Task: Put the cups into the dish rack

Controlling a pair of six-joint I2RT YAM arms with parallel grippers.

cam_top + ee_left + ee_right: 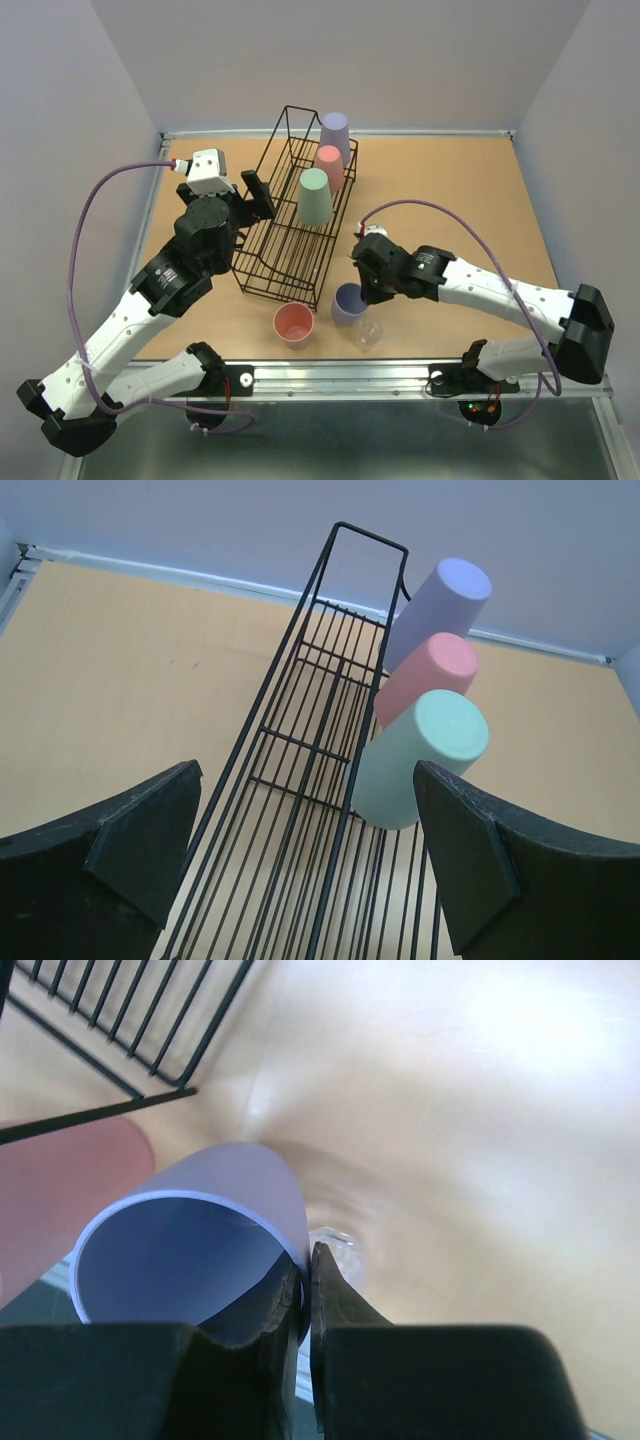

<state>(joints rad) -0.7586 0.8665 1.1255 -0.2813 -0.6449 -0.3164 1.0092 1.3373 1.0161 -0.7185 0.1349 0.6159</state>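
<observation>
The black wire dish rack stands mid-table and holds three upturned cups: lavender, pink and mint green. They also show in the left wrist view, lavender, pink, green. My left gripper is open and empty at the rack's left side. My right gripper is shut on the rim of a lavender cup, one finger inside, one outside. That cup is in front of the rack. A pink cup and a clear cup stand upright nearby.
The rack's near corner lies just left of my right gripper. The table's metal front rail runs close in front of the loose cups. Walls close the table's back and sides.
</observation>
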